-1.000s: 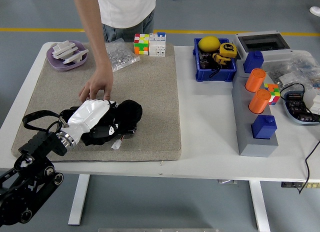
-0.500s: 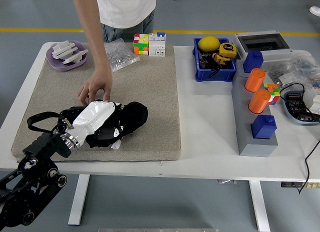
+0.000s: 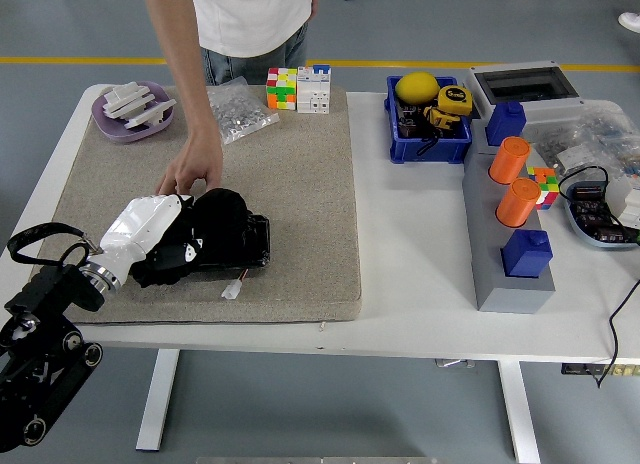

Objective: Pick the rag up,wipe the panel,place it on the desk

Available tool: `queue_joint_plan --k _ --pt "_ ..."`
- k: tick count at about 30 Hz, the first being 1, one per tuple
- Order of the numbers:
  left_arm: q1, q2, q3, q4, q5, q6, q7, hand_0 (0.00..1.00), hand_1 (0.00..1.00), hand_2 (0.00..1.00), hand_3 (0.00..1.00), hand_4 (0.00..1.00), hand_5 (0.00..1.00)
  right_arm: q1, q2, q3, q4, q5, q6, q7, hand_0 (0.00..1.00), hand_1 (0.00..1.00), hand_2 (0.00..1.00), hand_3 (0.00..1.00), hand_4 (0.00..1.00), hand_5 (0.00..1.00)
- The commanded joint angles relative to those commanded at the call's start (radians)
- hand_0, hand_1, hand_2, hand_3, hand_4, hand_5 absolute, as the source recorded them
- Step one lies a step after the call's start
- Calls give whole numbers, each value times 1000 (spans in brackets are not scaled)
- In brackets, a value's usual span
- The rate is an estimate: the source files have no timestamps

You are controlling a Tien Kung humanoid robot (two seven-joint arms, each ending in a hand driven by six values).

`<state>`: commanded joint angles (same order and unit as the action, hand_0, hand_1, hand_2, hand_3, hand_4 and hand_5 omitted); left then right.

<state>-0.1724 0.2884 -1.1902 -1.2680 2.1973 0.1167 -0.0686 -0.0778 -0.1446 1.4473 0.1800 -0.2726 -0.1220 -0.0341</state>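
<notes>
My left hand [image 3: 172,246], white-backed on a black arm, comes in from the lower left and lies on the beige mat [image 3: 300,184]. Its fingers are curled into a black rag [image 3: 218,216], which bunches just right of the hand. Under the rag lies a flat black panel [image 3: 254,244]; only its right end shows, with a small white connector [image 3: 232,290] in front of it. A person's hand [image 3: 192,172] reaches down from the far side and rests on the mat just behind my hand and the rag.
A purple dish [image 3: 133,109] with white parts, a clear bag [image 3: 240,110] and cubes [image 3: 283,87] stand along the mat's back. To the right are a blue bin [image 3: 430,134], a grey block with orange cylinders [image 3: 510,159] and blue blocks, and cabled parts.
My left hand and the rag have slid left across the panel, uncovering the panel's right end. The person's hand has stayed just behind them.
</notes>
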Motion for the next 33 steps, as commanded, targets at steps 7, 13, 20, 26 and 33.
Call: queue_joint_plan --k 7,13,20,26,33 --pt "32 20 -63 11 31 6 0 272 228 498 396 2 2 1 -1 4 0 -3 -1 0 537 597 650 583 998 484" --pt "65 38 -113 17 44 6 -1 277 229 497 396 2 2 -2 -2 -5 0 8 -1 0 537 596 650 584 998 484" --pt "89 47 -163 14 53 8 -2 279 229 498 395 2 2 -1 -2 8 0 -5 -1 1 537 596 650 584 998 484" --pt "103 53 -204 15 55 11 -2 282 228 496 396 2 2 -4 -2 16 0 -14 0 1 537 595 650 583 998 482" --pt "111 55 -232 10 60 17 0 283 228 496 395 2 2 -6 -2 24 0 -20 -2 2 537 596 650 583 998 482"
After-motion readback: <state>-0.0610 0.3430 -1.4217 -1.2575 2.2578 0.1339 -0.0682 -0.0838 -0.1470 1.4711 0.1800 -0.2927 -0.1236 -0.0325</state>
